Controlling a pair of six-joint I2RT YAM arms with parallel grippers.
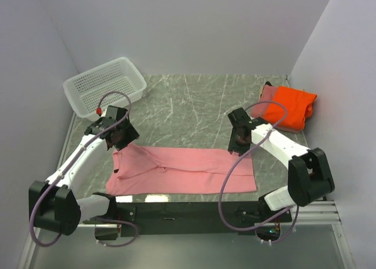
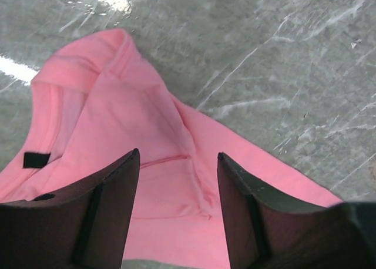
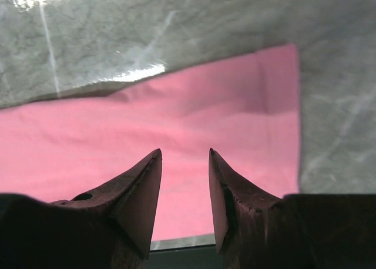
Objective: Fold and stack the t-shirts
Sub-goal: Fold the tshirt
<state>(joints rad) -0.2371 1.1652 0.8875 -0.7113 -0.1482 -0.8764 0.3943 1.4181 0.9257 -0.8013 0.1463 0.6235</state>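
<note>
Left arm [image 1: 73, 163] stretched up from the lower left, the left gripper [image 1: 119, 138] pointing down left of centre, jaws parted, nothing between them. Right arm [image 1: 276, 145] angled in from the lower right, the right gripper [image 1: 239, 142] only part open and empty.

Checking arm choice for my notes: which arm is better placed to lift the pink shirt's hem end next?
Right. The right tool hangs open above the pink shirt's hem end; the left tool is over the collar.

No legible txt anywhere; small black tag [image 2: 36, 160] on pink shirt [image 2: 117, 134] shows no readable print.
</note>
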